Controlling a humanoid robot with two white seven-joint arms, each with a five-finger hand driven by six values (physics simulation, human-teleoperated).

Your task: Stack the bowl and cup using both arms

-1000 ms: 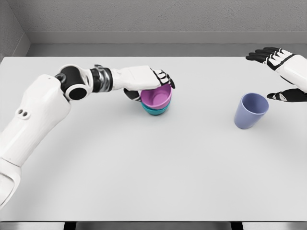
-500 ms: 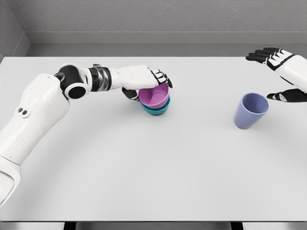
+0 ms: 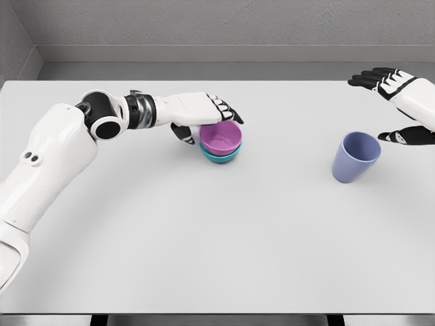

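Note:
A purple bowl (image 3: 221, 138) sits nested in a teal bowl (image 3: 220, 157) behind the table's middle. My left hand (image 3: 207, 122) reaches in from the left and is open around the purple bowl, fingers draped over its far rim and thumb clear of its left side. A lavender cup (image 3: 355, 157) stands upright on the right of the table. My right hand (image 3: 391, 107) hovers open just behind and right of the cup, fingers spread, touching nothing.
Everything rests on the white table (image 3: 217, 238), whose front edge runs along the bottom of the view. A grey wall stands behind its far edge. The bowls and the cup are well apart.
The purple bowl has sunk lower into the teal bowl. My left hand has shifted slightly up and left. The right hand and the cup have stayed still.

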